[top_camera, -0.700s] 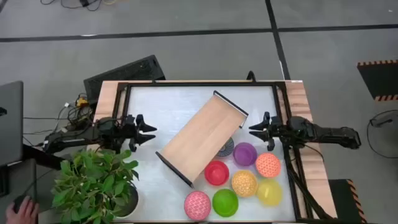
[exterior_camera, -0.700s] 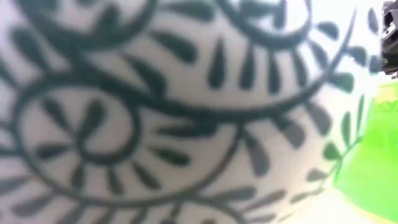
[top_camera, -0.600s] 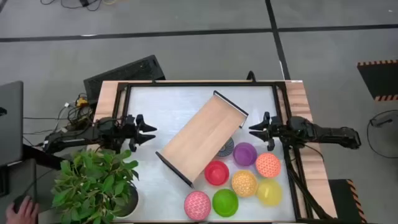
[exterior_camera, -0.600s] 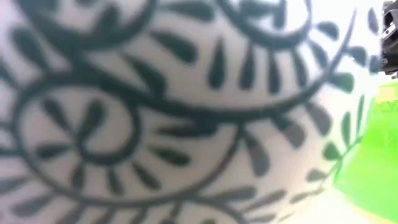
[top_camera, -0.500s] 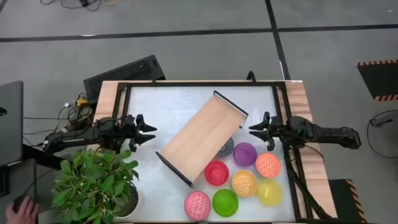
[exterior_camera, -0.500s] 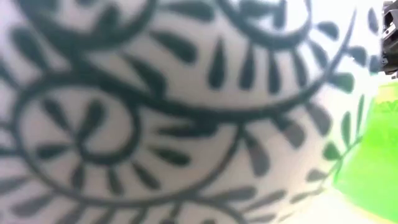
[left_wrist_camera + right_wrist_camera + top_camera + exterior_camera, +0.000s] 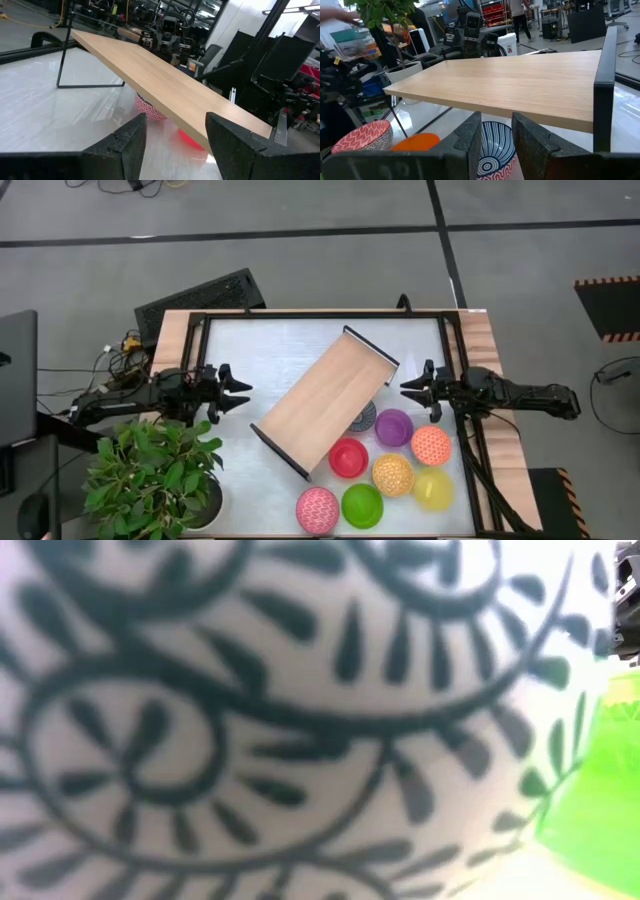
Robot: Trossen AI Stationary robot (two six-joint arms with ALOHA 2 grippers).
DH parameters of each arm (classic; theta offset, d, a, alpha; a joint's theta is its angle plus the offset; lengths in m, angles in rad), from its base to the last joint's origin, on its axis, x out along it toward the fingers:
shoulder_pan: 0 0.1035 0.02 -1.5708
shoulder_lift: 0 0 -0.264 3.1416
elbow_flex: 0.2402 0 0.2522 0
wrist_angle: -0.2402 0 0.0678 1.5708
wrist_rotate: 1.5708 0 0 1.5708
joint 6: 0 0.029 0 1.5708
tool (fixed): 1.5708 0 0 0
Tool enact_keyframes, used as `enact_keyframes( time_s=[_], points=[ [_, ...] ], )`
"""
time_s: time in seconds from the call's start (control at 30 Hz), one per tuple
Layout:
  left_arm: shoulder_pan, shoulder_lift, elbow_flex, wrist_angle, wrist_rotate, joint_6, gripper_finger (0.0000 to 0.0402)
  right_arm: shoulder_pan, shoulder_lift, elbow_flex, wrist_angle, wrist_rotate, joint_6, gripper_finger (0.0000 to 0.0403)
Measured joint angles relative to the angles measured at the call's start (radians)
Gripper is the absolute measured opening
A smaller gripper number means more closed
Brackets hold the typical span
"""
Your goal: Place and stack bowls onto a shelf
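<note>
The light-wood shelf (image 7: 325,402) stands aslant mid-table on its black end frames; it also shows in the left wrist view (image 7: 165,82) and the right wrist view (image 7: 520,82). A blue-grey bowl (image 7: 364,419) sits partly under it (image 7: 492,145). The purple (image 7: 394,426), orange lattice (image 7: 431,445), red (image 7: 348,457), yellow-orange lattice (image 7: 393,474), yellow (image 7: 433,488), green (image 7: 362,505) and pink lattice (image 7: 317,509) bowls rest on the table near right. My left gripper (image 7: 243,389) is open at the table's left side. My right gripper (image 7: 406,387) is open at the right side. Both are empty.
A potted plant (image 7: 150,475) stands at the near left corner; its white patterned pot (image 7: 250,720) fills the low view, with the green bowl (image 7: 600,800) beside it. A black frame (image 7: 320,313) rims the white tabletop.
Neither arm has moved. A person's hand at the near left, beyond the table, has drawn back almost out of view.
</note>
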Motion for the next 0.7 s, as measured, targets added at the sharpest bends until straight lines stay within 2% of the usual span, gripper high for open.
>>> enact_keyframes(
  time_s=[0.57, 0.7],
  points=[
    [0.000, 0.000, 0.000, 0.000, 0.000, 0.000, 0.0190, 0.000, 0.000, 0.000, 0.000, 0.000, 0.000, 0.0134],
    [-0.001, 0.000, 0.000, 0.004, -0.101, 0.002, 0.0190, 0.000, 0.000, 0.000, 0.000, 0.000, 0.000, 0.0134]
  ],
)
